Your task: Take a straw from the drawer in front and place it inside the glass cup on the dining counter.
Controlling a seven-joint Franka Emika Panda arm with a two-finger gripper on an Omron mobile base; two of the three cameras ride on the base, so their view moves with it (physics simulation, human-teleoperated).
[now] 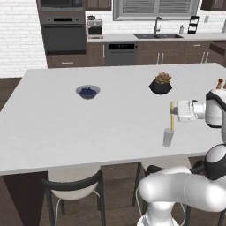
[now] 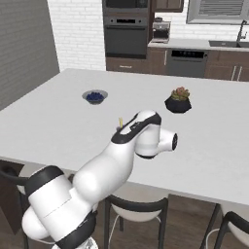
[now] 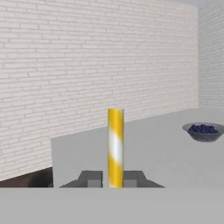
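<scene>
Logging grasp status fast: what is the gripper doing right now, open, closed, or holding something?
Gripper: closed on the straw, held upright between the jaws, above the glass cup on the dining counter.

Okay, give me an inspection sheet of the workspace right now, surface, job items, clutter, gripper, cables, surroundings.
Surface: dining counter, white slab, chairs tucked at its near edge.
Job's things: straw, yellow, held upright with its lower end at or just inside the top of the glass cup; the cup stands upright near the counter's near edge.
Clutter: bowl of blue berries and black pot with a succulent, both further back on the counter, apart from the cup.
Gripper: gripper shut on the straw, fingers on either side of it.
Cables: nothing seen.
Surroundings: oven, sink with faucet, dark cabinets, white brick wall.
</scene>
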